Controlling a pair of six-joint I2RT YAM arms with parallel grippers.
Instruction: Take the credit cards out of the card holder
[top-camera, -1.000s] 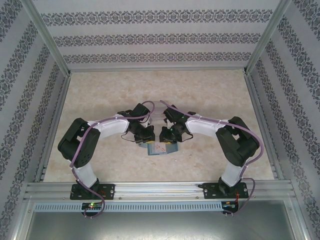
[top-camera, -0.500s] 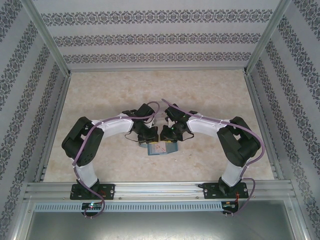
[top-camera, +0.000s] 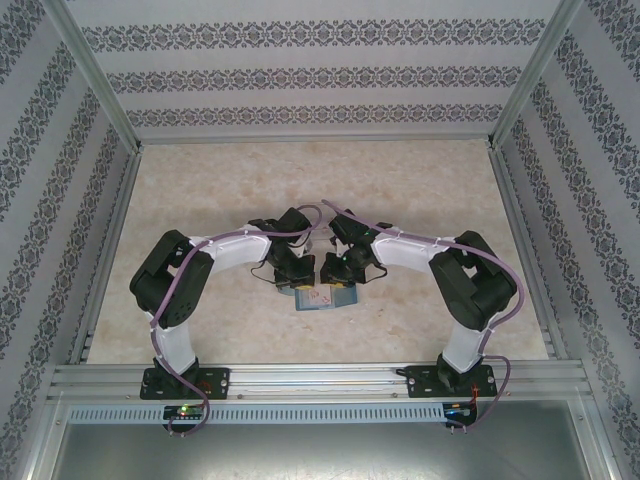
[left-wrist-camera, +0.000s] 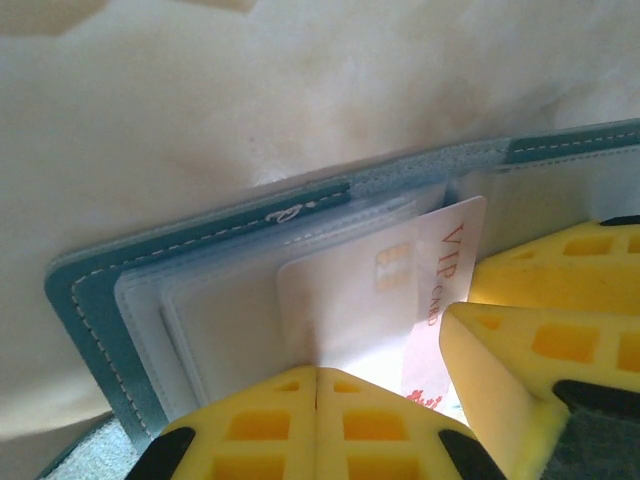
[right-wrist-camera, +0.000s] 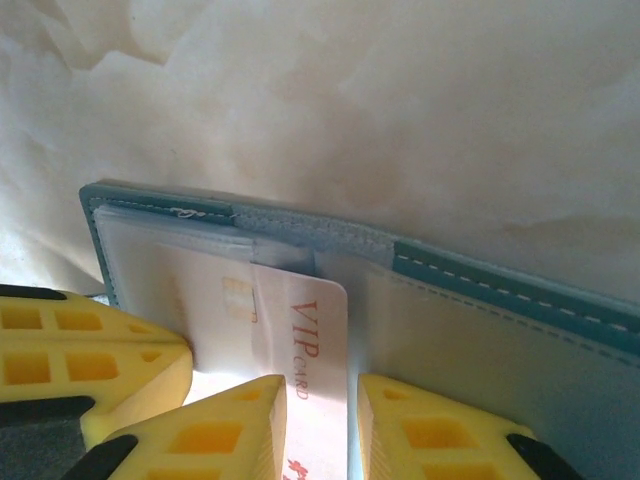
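Both arms reach inward from their bases at the near edge, the left arm (top-camera: 225, 250) and the right arm (top-camera: 410, 248) bringing their wrists close together at the centre, the left gripper (left-wrist-camera: 315, 378) with jaws pressed together, the right gripper (right-wrist-camera: 322, 392) just beside it with jaws slightly parted.

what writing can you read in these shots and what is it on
"VIP CARD": red letters on the pale card sticking out of the teal card holder.
More red print at that card's near end: cut off, unreadable.
Top external view: nothing large enough to read.
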